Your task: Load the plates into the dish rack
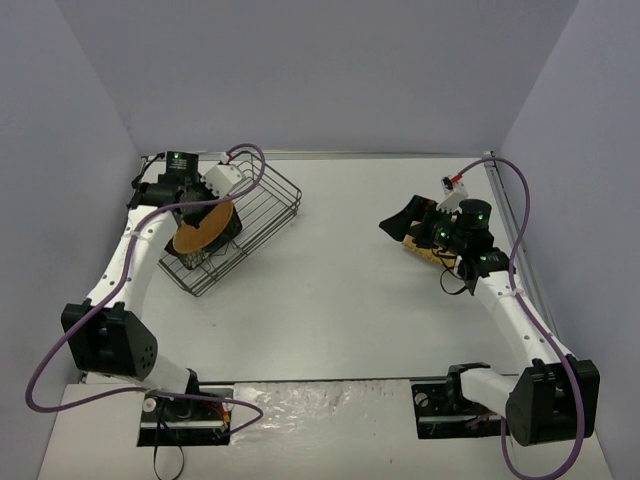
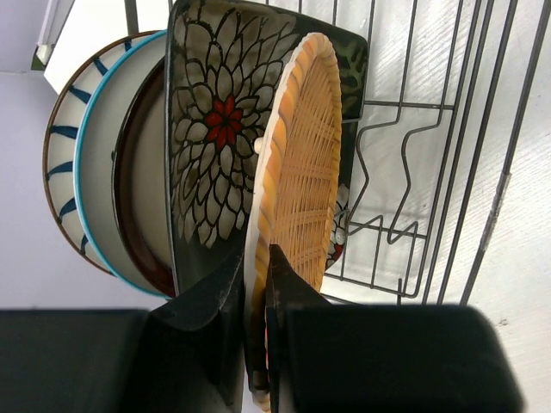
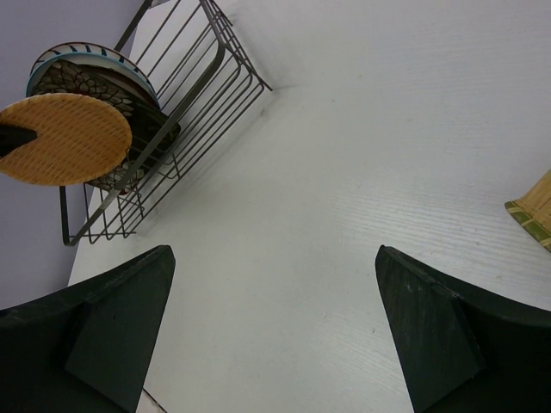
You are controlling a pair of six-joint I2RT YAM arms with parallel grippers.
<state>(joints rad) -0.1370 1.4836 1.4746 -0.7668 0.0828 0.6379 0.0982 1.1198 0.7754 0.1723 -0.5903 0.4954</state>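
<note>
My left gripper (image 1: 207, 203) is shut on the rim of the orange-tan woven plate (image 1: 199, 234), holding it on edge inside the dish rack (image 1: 277, 200). In the left wrist view the gripper (image 2: 256, 258) pinches the plate (image 2: 301, 172), which stands right beside the dark square floral plate (image 2: 215, 129). Behind that stand a blue-rimmed round plate (image 2: 96, 181) and a stripe-rimmed plate (image 2: 62, 163). The rack's wire dividers (image 2: 405, 206) show to the right. My right gripper (image 1: 396, 222) is open and empty over the table (image 3: 274, 254); it sees the rack (image 3: 207, 95) and orange plate (image 3: 69, 138) from afar.
A yellow woven mat (image 1: 421, 251) lies under my right arm, its corner also in the right wrist view (image 3: 534, 211). Grey walls close in the table at the back and sides. The rack sits at the back left corner.
</note>
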